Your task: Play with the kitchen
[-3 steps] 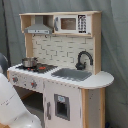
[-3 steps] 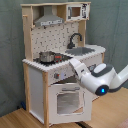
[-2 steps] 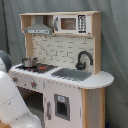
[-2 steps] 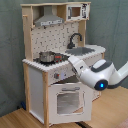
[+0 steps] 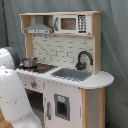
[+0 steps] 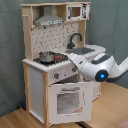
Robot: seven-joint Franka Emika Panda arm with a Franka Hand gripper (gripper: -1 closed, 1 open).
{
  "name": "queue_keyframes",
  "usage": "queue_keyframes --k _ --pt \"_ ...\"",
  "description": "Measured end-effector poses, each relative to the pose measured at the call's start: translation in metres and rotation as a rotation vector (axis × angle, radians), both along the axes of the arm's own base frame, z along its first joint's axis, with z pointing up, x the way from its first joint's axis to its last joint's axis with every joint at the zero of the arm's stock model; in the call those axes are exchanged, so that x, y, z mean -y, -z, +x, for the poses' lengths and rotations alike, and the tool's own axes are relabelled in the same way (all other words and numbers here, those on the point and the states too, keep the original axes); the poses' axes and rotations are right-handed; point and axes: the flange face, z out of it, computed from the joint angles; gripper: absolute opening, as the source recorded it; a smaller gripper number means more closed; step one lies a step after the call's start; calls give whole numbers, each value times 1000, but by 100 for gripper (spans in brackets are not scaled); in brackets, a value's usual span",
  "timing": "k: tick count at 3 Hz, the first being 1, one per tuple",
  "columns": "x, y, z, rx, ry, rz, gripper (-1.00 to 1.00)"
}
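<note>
The kitchen (image 5: 65, 65) is a white and light-wood toy with a grey hood (image 5: 38, 26), a microwave (image 5: 70, 23), a black faucet (image 5: 83, 59), a grey sink (image 5: 72, 74) and a stovetop (image 5: 41, 67) carrying a small metal pot (image 5: 29, 62). In the second exterior view the kitchen (image 6: 55, 60) stands left of my white arm (image 6: 100, 70), which reaches in from the second exterior view's right. My gripper (image 6: 71, 56) is at the counter's front edge, beside the pot (image 6: 46, 56) and above the windowed oven door (image 6: 69, 100). The oven door stands slightly ajar.
A grey curtain (image 5: 115, 45) hangs behind the kitchen. The floor (image 6: 110, 107) is light wood. In the first exterior view my arm's bulky white links (image 5: 12, 95) fill the lower left, close to the kitchen's stove side.
My arm has shifted slightly in front of the kitchen, its tip rising toward the counter's edge. In the first exterior view the white links have crept a little further into view.
</note>
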Motion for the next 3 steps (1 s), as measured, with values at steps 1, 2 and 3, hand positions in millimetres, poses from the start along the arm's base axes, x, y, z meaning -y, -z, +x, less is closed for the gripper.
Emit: queue_keyframes --k 1,2,3 --pt "18 -5 4 -104 1 -32 100" --pt "34 -13 9 -201 -6 -57 100" --pt "50 -25 18 -293 -10 -82 100"
